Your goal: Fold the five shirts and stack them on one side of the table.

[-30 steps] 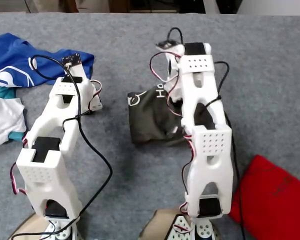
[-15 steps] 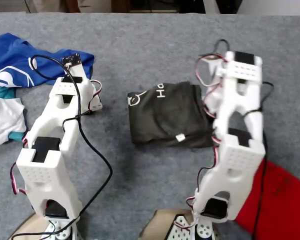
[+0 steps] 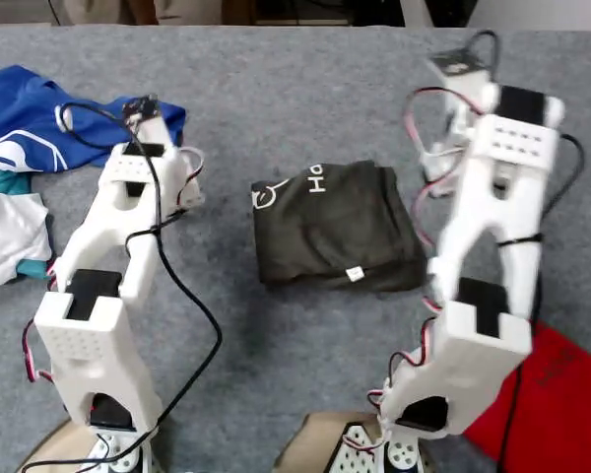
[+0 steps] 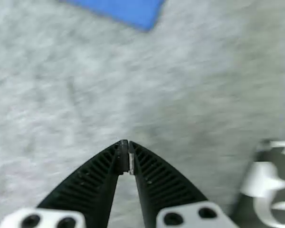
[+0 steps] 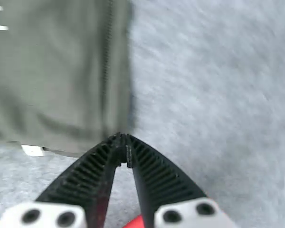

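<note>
Left gripper is pinched shut and empty, over bare grey table near the blue shirt. Right gripper is also closed on nothing, at the edge of the folded dark olive shirt mid-table. White lettering on the shirt's far edge is cut off by the fold; small white tag at the near edge.

Soft, even light falls from overhead on the grey desk, and every shadow is faint and soft-edged. The dark shirt lays a narrow shadow on the desk along its near edge. In the right wrist view a thin darker line runs beside its side hem. The white left arm, left of the dark shirt, is bright and matte. Past the desk's edge beyond the dark shirt, the room is dim. The black fingers of the left gripper show dull highlights on their ribs against pale, brightly lit desk.
</note>
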Controlling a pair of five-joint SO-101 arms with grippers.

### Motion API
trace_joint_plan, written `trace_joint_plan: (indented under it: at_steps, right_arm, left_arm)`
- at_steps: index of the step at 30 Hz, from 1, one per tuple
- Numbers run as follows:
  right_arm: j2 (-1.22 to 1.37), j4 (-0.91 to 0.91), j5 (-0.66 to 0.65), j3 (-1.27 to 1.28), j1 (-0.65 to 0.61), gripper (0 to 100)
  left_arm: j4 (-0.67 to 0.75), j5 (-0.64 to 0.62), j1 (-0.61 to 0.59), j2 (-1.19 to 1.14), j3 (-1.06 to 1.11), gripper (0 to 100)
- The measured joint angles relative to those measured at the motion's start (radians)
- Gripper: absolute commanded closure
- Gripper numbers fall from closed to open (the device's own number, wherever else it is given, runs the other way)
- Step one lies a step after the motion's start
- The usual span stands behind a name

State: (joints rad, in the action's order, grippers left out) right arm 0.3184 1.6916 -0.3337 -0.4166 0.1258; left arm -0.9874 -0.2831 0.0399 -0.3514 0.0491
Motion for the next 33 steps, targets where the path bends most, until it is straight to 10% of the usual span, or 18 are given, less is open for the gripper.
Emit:
trace_joint_plan:
  at_steps: [10,33]
  right_arm:
    - [0.150,-0.112,0.087,0.038,-0.236,99.3]
    - [0.407,-0.196,0.064,0.031,0.014,99.3]
  left_arm:
    - [0.031,-0.086,0.249,-0.107,-0.199,98]
    - [-0.236,-0.087,0.301,-0.512,-0.764,98]
